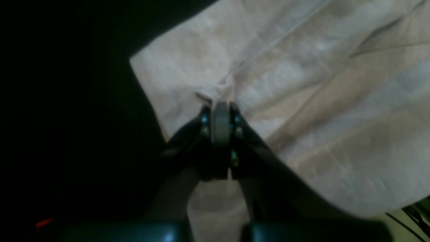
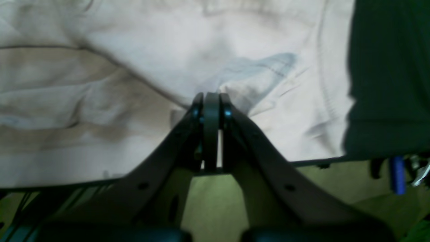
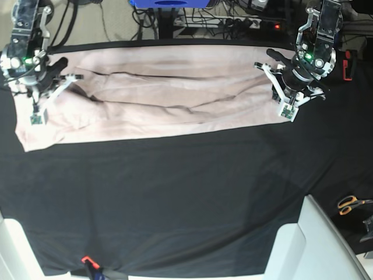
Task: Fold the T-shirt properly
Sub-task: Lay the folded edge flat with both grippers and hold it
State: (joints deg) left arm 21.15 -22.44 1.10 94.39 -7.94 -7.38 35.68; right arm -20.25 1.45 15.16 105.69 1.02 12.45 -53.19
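Observation:
The pale pink T-shirt point(image 3: 163, 99) lies as a long wrinkled band across the far part of the black table cover point(image 3: 175, 198). My left gripper point(image 1: 221, 103) is shut on a bunched seam of the T-shirt point(image 1: 302, 84) close to its edge; in the base view it point(image 3: 280, 81) is at the shirt's right end. My right gripper point(image 2: 211, 95) is shut on a raised fold of the T-shirt point(image 2: 134, 67), beside a bluish patch that shows through the fabric point(image 2: 258, 72). In the base view it point(image 3: 53, 83) is at the shirt's left end.
Orange-handled scissors point(image 3: 350, 203) lie at the right edge. A white surface point(image 3: 306, 248) stands at the front right corner. A red clip point(image 3: 87, 260) sits on the table's front edge. Cables and a power strip point(image 3: 245, 23) lie behind the table.

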